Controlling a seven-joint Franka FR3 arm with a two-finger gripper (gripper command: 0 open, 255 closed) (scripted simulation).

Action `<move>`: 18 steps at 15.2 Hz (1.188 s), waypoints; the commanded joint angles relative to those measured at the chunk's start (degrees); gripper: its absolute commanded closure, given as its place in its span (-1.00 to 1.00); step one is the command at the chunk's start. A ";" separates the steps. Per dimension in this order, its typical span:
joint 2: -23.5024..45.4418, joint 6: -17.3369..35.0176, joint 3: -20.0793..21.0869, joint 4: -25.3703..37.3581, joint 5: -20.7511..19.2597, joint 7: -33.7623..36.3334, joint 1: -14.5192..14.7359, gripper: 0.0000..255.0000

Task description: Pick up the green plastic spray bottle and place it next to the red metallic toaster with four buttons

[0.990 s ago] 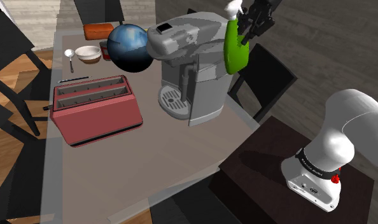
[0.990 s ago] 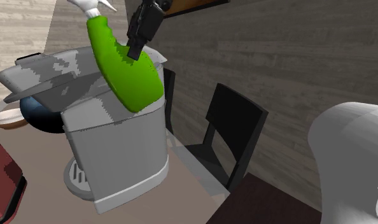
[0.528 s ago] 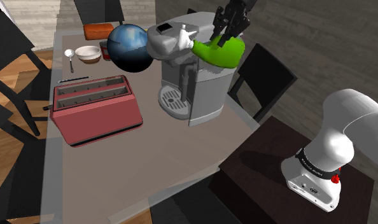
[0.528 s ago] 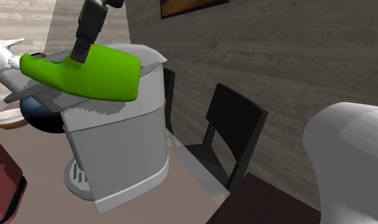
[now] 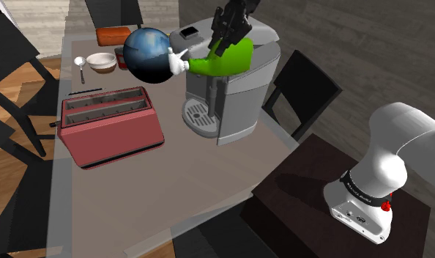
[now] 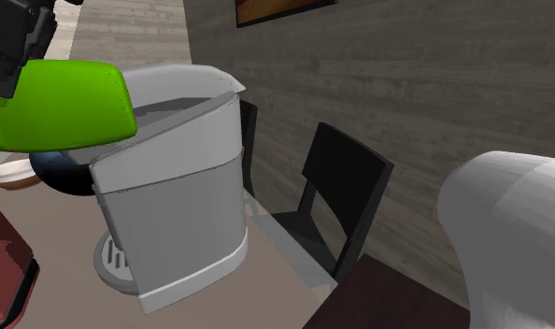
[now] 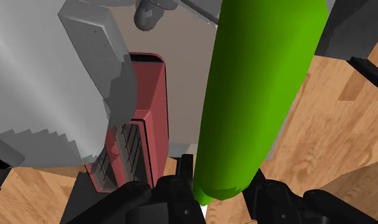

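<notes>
While the bottle is carried, its place: the green spray bottle (image 5: 225,57) is off the table, level with the top of the grey coffee machine (image 5: 242,102) and well apart from the toaster. Whether it hangs over the machine's lid or just in front of it cannot be told.
Bottle long axis: near level in the shoulder view, running from 3 o'clock to 9 o'clock. The white nozzle head (image 5: 176,60) is at the 9 o'clock end and the base at the 3 o'clock end.
Bottle to jaws: the gripper (image 5: 223,38) meets the bottle from 12 o'clock in the shoulder view. In the wrist view the bottle (image 7: 258,95) runs straight out from between the black fingers (image 7: 181,170).
Jaw state: clenched on the bottle, one finger on each flank, around its middle.
Goal bearing: the red toaster (image 5: 110,124) lies at 8 o'clock from the bottle in the shoulder view. It sits flat on the table (image 5: 201,176) with its slots up.
Obstacles: the coffee machine is close by the bottle, and the dark blue globe (image 5: 146,53) is just beside the nozzle at 9 o'clock.
Judged requirement: travel toward 8 o'clock, clear of the machine and the globe. Turn the base downward before lowering the bottle onto bare table beside the toaster.
</notes>
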 commanded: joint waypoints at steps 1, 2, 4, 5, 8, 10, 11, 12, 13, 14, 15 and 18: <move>3.50 0.37 -0.12 2.77 2.11 0.36 1.44 1.00; 5.47 0.43 -0.22 4.36 3.32 0.43 2.10 1.00; 9.55 0.31 -0.41 7.80 5.85 0.52 3.20 1.00; 11.65 0.12 -0.47 9.65 7.16 0.56 3.62 1.00; 18.18 -0.88 -0.37 15.75 11.16 0.76 4.19 1.00; 20.71 -0.74 -0.09 17.53 12.81 0.59 4.10 1.00; 20.73 -0.07 -0.02 16.82 13.00 0.25 4.10 1.00; 20.77 0.59 0.03 16.13 13.22 -0.10 4.13 1.00; 20.82 1.24 0.07 15.46 13.44 -0.46 4.15 1.00; 20.89 1.88 0.12 14.80 13.69 -0.83 4.17 1.00; 20.98 2.51 0.16 14.15 13.95 -1.21 4.18 1.00; 21.33 4.36 0.30 12.32 14.84 -2.42 4.20 1.00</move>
